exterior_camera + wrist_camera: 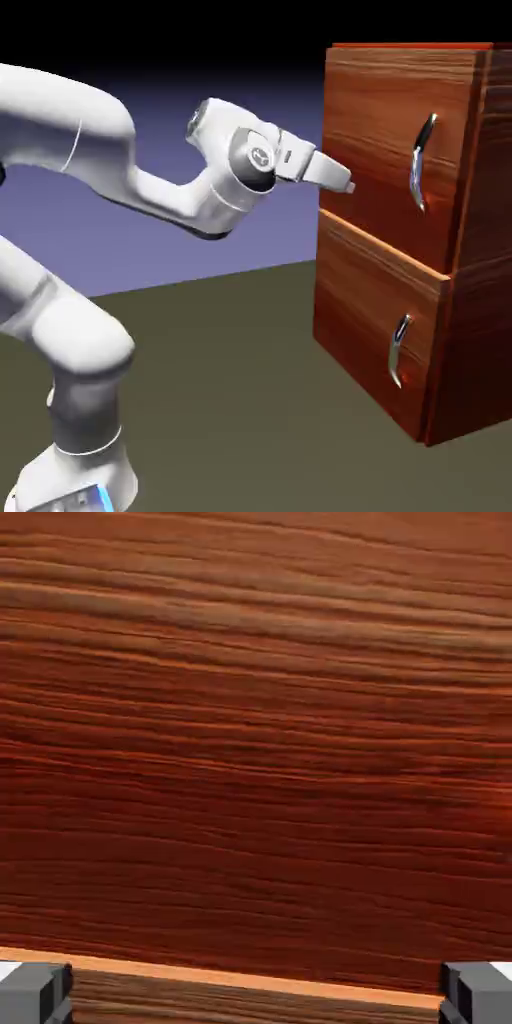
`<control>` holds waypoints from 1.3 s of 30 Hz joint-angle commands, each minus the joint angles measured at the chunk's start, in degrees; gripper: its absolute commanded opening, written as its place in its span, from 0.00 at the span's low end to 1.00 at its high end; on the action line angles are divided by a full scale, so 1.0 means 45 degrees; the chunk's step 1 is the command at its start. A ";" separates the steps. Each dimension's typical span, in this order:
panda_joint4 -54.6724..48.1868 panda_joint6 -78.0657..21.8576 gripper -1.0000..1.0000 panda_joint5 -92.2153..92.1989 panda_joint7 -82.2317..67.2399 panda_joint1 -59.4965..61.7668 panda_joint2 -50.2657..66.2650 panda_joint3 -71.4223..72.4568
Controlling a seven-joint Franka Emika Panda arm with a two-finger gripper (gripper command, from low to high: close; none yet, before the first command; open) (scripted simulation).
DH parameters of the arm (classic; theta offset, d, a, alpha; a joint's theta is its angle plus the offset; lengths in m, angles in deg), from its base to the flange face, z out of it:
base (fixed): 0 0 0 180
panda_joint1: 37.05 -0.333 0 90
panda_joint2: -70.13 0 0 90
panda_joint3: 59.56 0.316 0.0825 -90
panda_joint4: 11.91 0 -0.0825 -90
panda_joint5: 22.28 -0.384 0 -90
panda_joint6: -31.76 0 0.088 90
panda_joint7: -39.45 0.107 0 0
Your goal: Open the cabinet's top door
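Note:
The reddish-brown wood-grain cabinet (pixel 488 250) stands at the exterior view's right. Its top door (pixel 380 140) is flush and carries a long curved silver handle (pixel 423 160) near its right edge. My gripper (pixel 345 184) sits close to the door's left part, well left of the handle, pointing at the wood. In the hand view the door's wood (pixel 256 732) fills the picture, with a pale orange edge low down. Both grey fingertips (pixel 35 992) sit far apart at the bottom corners, so my gripper (pixel 256 997) is open and holds nothing. The handle is out of the hand view.
Below the top door is the shorter lower door (pixel 365 320) with its small silver handle (pixel 398 350). The dark table (pixel 240 400) runs from the cabinet back to the arm's base (pixel 80 480).

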 commanded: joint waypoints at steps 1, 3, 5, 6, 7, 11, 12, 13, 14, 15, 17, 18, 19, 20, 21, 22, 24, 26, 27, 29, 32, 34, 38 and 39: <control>-0.0111 -0.0024 0.50 0.0554 0.0433 -0.0186 -0.0052 -0.0195; -0.0331 -0.0072 0.50 0.1662 0.1299 -0.0557 -0.0156 -0.0585; -0.0552 -0.0121 0.50 0.2769 0.2164 -0.0929 -0.0261 -0.0974; -0.0663 -0.0145 0.50 0.3323 0.2597 -0.1114 -0.0313 -0.1169; -0.0773 -0.0169 0.50 0.3877 0.3030 -0.1300 -0.0365 -0.1364; -0.1215 -0.0266 0.50 0.6092 0.4761 -0.2042 -0.0573 -0.2143; -0.1326 -0.0290 0.50 0.6645 0.5193 -0.2228 -0.0625 -0.2338; -0.1436 -0.0314 0.50 0.7199 0.5626 -0.2414 -0.0677 -0.2533; -0.1546 -0.0338 0.50 0.7753 0.6059 -0.2599 -0.0729 -0.2727; -0.1657 -0.0362 0.50 0.8307 0.6492 -0.2785 -0.0782 -0.2922; -0.1878 -0.0410 0.50 0.9414 0.7357 -0.3156 -0.0886 -0.3312; -0.1988 -0.0435 0.50 0.9968 0.7790 -0.3342 -0.0938 -0.3507; -0.2099 -0.0459 0.50 1.0522 0.8222 -0.3528 -0.0990 -0.3701; -0.2209 -0.0483 0.50 1.1075 0.8655 -0.3713 -0.1042 -0.3896; -0.2320 -0.0507 0.50 1.1629 0.9088 -0.3899 -0.1094 -0.4091; -0.2430 -0.0531 0.50 1.2183 0.9521 -0.4085 -0.1146 -0.4286; -0.2651 -0.0579 0.50 1.3290 1.0386 -0.4456 -0.1250 -0.4675; -0.2872 -0.0628 0.50 1.4398 1.1252 -0.4827 -0.1355 -0.5065; -0.2982 -0.0652 0.50 1.4951 1.1684 -0.5013 -0.1407 -0.5260; -0.3203 -0.0700 0.50 1.6059 1.2550 -0.5384 -0.1511 -0.5649; -0.3534 -0.0772 0.50 1.7720 1.3848 -0.5941 -0.1667 -0.6234; -0.3755 -0.0821 0.50 1.8827 1.4713 -0.6312 -0.1772 -0.6623; -0.4471 -0.0916 0.50 1.9270 1.5058 -0.7333 -0.1442 -0.7392; -0.4801 -0.0957 0.50 1.9344 1.5115 -0.7794 -0.1264 -0.7726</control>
